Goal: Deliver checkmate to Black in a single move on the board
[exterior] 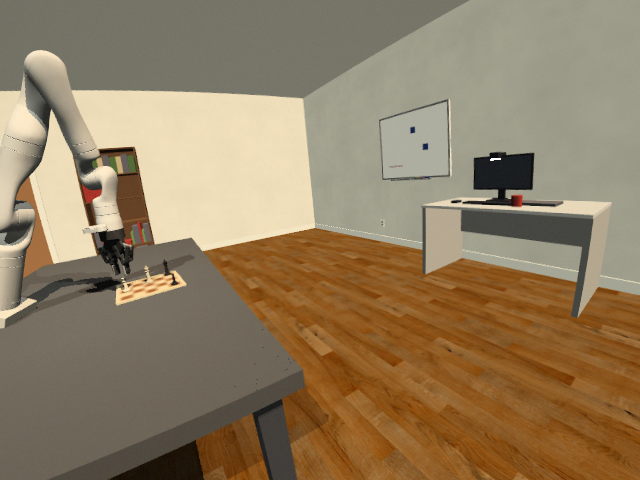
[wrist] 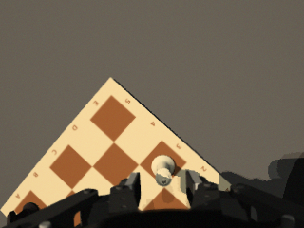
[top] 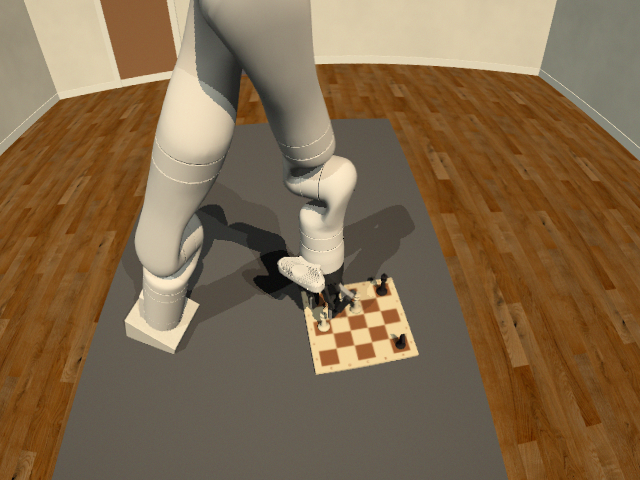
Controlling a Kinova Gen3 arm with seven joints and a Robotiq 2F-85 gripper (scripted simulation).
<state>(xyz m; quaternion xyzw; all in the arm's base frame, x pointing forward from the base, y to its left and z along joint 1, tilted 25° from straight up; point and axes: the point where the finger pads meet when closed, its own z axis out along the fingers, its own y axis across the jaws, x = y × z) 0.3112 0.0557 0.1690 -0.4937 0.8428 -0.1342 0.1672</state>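
A small chessboard (top: 368,363) (exterior: 153,293) (wrist: 117,118) lies on the grey table. My gripper (top: 329,303) (exterior: 120,269) (wrist: 162,182) hangs low over the board's left rear corner. It is open part way, with a finger on each side of a white piece (top: 323,321) (exterior: 124,283) (wrist: 162,165) that stands on a square by the board's edge; the fingers do not press it. A second white piece (top: 355,306) (exterior: 147,273) stands to its right. One black piece (top: 382,285) (exterior: 165,267) stands at the far right corner and another black piece (top: 399,341) (exterior: 174,279) stands near the right edge.
The arm's base (top: 160,325) stands on the grey table (top: 248,413) left of the board. The arm's links tower over the board's rear. A desk with a monitor (exterior: 504,173) stands far off across the room.
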